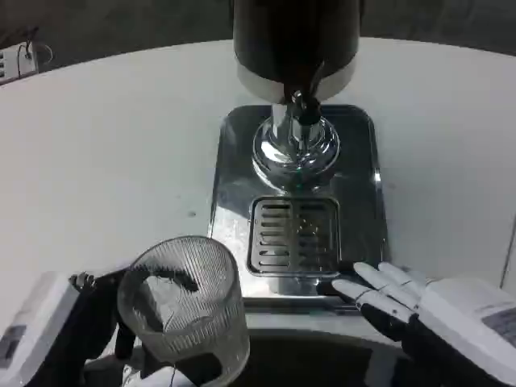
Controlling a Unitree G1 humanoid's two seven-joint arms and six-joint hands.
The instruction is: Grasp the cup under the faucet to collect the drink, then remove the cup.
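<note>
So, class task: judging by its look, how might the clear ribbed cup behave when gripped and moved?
The cup looks like rigid clear glass or plastic, so probably stiff, maybe breakable. Its ribbed wall should aid grip. It appears empty, so likely light.

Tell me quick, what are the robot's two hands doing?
Left hand: holding the clear ribbed glass cup.
Right hand: open, holding nothing, fingers beside the shiny metal drip tray.

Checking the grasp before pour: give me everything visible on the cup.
The cup is a clear ribbed tumbler, glass or plastic by its look, and looks empty. It stands roughly upright at the picture's lower left, held by the left hand, whose dark fingers wrap its side. It sits short of the drip tray, not under the faucet.
</note>
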